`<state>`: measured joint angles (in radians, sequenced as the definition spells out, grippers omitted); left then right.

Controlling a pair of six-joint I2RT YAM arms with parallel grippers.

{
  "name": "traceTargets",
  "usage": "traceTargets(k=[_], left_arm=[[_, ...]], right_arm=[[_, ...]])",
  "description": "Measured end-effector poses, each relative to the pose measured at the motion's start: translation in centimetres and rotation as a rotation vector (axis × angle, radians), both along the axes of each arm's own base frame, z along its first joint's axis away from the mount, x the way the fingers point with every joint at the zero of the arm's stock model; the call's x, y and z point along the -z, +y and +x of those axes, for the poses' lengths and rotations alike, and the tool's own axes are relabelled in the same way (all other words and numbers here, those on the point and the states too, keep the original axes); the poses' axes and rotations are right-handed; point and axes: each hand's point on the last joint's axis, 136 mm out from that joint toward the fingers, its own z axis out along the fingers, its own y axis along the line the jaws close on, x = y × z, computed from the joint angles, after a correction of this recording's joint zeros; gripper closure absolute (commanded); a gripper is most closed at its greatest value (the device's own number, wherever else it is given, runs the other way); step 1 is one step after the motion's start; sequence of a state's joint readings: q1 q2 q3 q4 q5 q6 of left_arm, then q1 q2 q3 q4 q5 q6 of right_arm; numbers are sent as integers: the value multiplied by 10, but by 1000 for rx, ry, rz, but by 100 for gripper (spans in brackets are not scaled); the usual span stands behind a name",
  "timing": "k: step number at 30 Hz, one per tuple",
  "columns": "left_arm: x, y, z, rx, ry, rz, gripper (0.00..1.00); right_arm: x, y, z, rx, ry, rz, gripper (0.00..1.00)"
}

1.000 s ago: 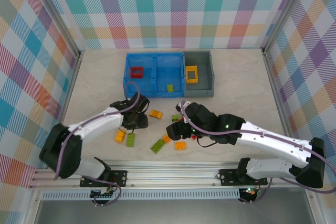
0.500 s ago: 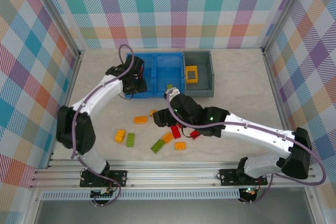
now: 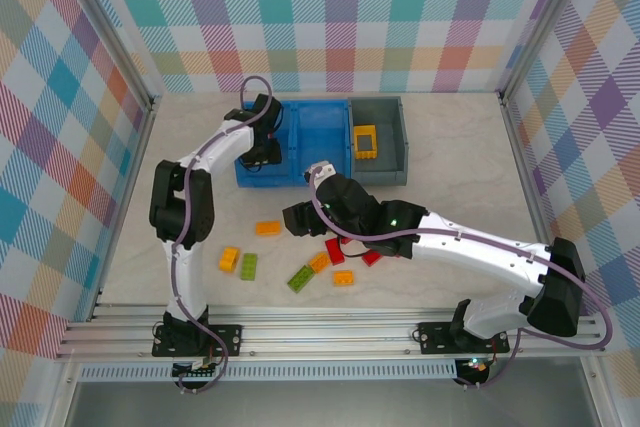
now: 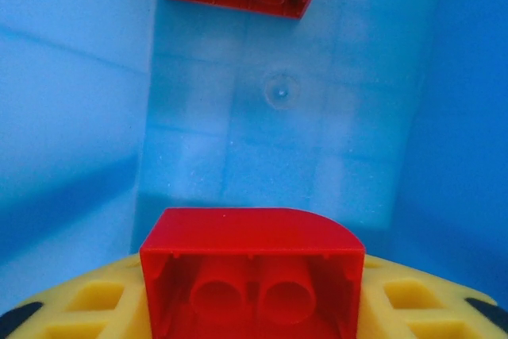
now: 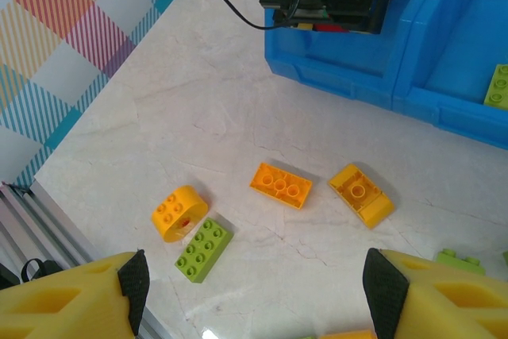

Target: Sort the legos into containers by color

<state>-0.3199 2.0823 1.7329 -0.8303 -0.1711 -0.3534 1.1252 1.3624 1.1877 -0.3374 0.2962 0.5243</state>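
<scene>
L arm is stretching far fwd, its tool (image 3: 262, 150) hanging in the blue bin's (image 3: 300, 179) left compartment and clamping a red brick (image 4: 252, 275). The brick's hollow underside is facing the wrist cam, long axis running across the fingers, w/ bin walls crowding both sides. R tool (image 5: 258, 279) is hovering spread wide, gripping nothing, over open table (image 3: 450, 147) nr loose legos.

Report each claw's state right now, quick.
Left claw: red brick inside it; gripped or loose, cannot tell.
Right claw: open, holding nothing.
</scene>
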Motion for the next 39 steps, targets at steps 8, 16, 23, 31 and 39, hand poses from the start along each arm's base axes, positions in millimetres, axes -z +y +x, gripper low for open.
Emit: traceTargets(k=[8, 16, 23, 31, 39], left_arm=[[-3, 2, -6, -2, 14, 7, 34], [-98, 9, -27, -24, -163, -66, 35], [-208, 52, -142, -112, -438, -182, 34], [-227, 102, -282, -210, -593, -286, 33], [-201, 115, -348, -233, -547, -347, 34]], right_arm=[[2, -3, 4, 17, 10, 0, 26], [18, 5, 6, 18, 66, -15, 31], [73, 101, -19, -79, 251, -96, 39], [130, 176, -49, -77, 512, -169, 44], [170, 190, -52, 32, 673, -234, 40]])
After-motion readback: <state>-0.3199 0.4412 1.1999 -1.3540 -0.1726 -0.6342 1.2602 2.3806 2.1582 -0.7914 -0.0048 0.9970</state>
